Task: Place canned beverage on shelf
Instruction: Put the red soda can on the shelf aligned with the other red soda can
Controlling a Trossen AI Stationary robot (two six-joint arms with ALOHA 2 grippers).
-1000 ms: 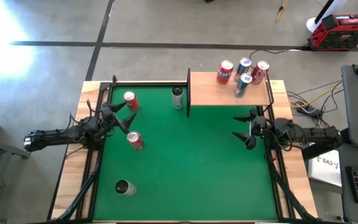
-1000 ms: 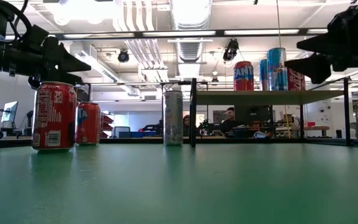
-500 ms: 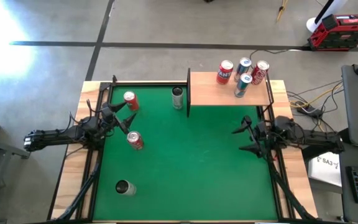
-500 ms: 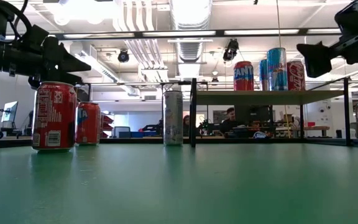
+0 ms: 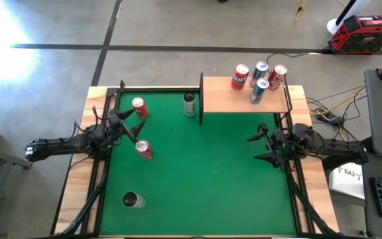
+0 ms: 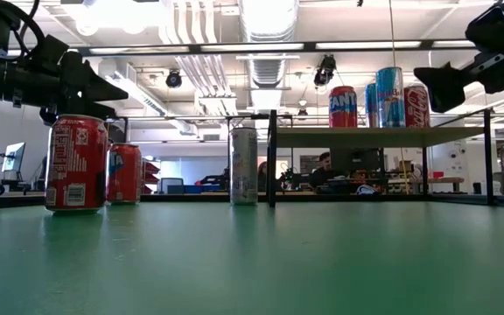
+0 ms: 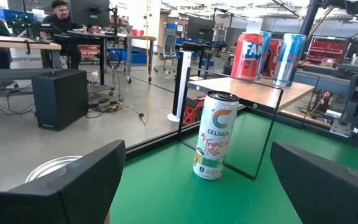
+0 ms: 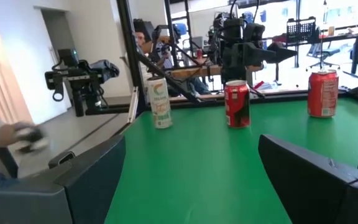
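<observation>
My left jaws (image 5: pixel 132 126) are released, fingers spread wide and holding nothing. They hover over the left side of the green mat (image 5: pixel 204 172), between two upright red cans: one red can (image 5: pixel 138 107) toward the far edge, the other red can (image 5: pixel 144 149) nearer the middle.

My right jaws (image 5: pixel 260 147) are likewise released and empty. They hover at the right edge of the mat, just in front of the shelf (image 5: pixel 227 99).

The shelf is a light-wood board with black rails at the far right corner of the tabletop (image 5: pixel 85 172). Four cans stand upright on it: a red Fanta can (image 5: pixel 239 77), two blue cans (image 5: pixel 260 69), and a red cola can (image 5: pixel 277 77).

A silver Celsius can (image 5: pixel 190 104) stands on the mat just beside the shelf's left rail. A further silver can (image 5: pixel 132 200) stands near the mat's front left.
</observation>
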